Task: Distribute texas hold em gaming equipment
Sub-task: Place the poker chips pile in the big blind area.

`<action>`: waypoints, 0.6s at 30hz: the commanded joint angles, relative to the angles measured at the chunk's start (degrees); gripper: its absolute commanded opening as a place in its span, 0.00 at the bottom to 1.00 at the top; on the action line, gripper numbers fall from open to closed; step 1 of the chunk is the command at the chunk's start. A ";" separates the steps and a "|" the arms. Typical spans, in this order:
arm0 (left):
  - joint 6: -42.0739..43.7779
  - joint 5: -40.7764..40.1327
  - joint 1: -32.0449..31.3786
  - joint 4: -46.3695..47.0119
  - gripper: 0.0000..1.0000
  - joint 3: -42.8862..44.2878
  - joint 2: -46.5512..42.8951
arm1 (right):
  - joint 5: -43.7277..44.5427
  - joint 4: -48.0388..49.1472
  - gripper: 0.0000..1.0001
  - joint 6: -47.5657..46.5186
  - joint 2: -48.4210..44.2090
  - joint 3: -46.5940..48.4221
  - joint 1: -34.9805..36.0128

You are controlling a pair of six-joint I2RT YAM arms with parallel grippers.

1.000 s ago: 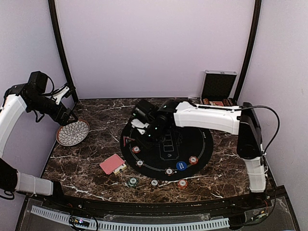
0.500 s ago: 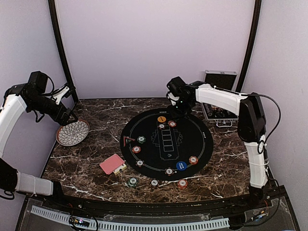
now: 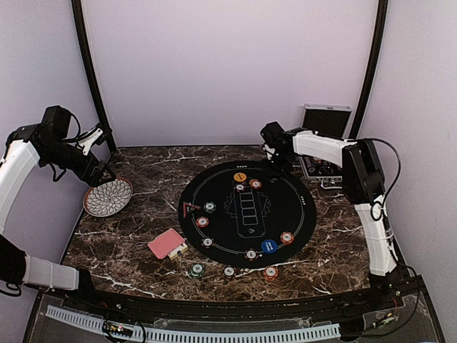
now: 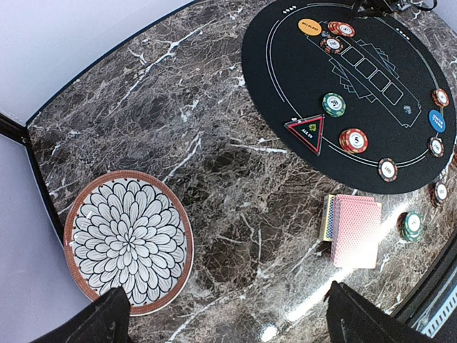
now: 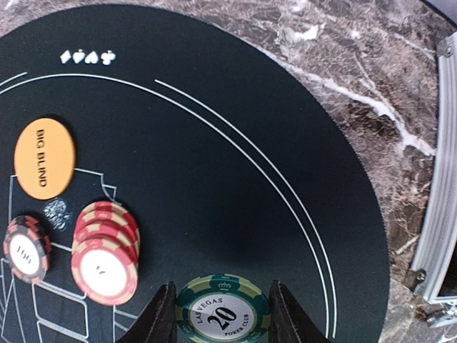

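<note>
My left arm (image 3: pixel 18 168) is raised at the far left with the wrist bent downward. Its left gripper (image 3: pixel 102 163) hangs there with the jaws spread wide and empty, and both fingers (image 4: pixel 107 321) show at the bottom corners of the wrist view. My right arm (image 3: pixel 360 186) rises from its near-right base, folds at the elbow and reaches left along the far side. Its right gripper (image 5: pixel 223 325) pinches a green chip (image 5: pixel 223 309) by the edges.

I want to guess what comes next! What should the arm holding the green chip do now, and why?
The right gripper is shut on a green chip, held above the far edge of the black mat, not set down yet. So probably: swing inward and lower it onto the mat.
</note>
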 commanded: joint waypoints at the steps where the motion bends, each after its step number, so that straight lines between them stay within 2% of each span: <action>1: 0.64 1.03 -0.12 -0.97 0.99 0.87 -0.09 | -1.06 2.84 0.05 1.26 1.22 0.47 -0.39; 12: 0.80 0.71 -0.12 -0.97 0.99 -0.06 -0.92 | -4.88 3.84 0.06 1.97 4.93 1.90 -1.62; 18: 0.63 0.59 -0.11 -1.01 0.99 -0.42 -1.16 | -5.47 3.22 0.18 1.70 6.30 3.21 -1.58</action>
